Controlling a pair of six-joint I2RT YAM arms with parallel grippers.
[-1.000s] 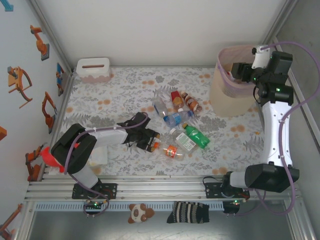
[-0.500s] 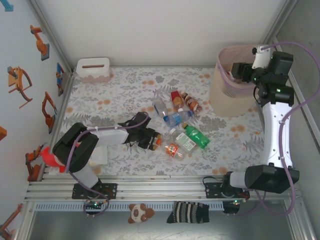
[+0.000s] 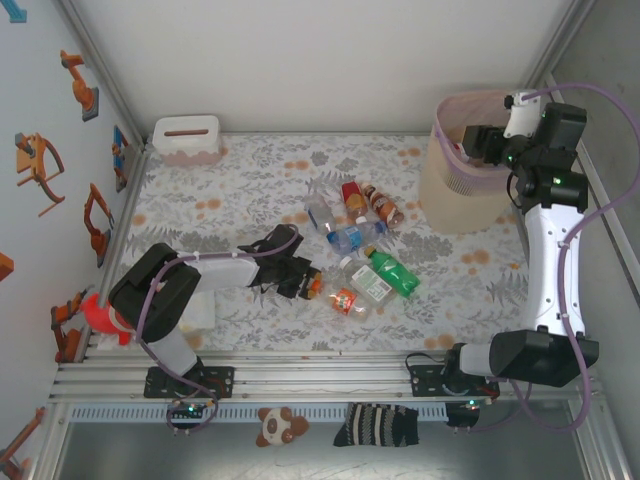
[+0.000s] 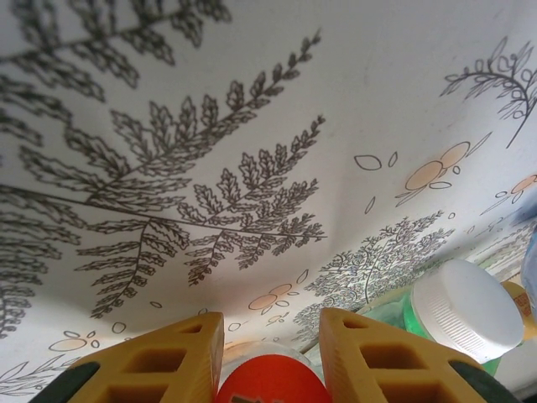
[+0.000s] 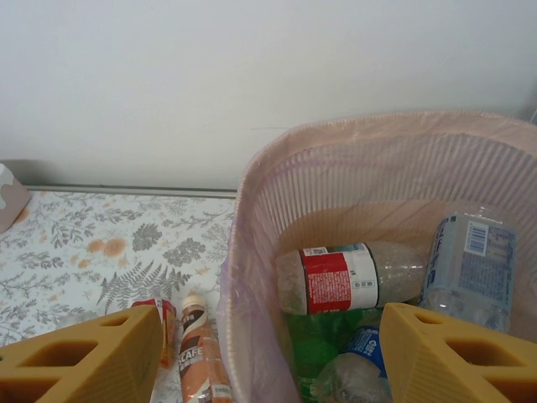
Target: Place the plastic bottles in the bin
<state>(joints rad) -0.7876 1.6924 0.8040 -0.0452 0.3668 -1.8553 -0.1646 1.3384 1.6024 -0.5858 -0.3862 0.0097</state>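
Now left claw [image 4: 270,332] clamps an orange-capped bottle [image 4: 270,384]; right claw [image 5: 270,323] gapes above bin [image 5: 252,201].

Tissue box [image 3: 186,139] far-L, floral cloth [image 3: 250,170], plush toy [image 3: 281,425]

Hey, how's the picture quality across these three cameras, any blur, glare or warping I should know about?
Top external: even light, soft shadows, all sharp. Left wrist: the fern-print cloth looks bowed by the lens; the orange cap at the left gripper is soft. Right wrist: flat light, no glare; bottles in the bin read clearly, the right gripper slightly blurred.
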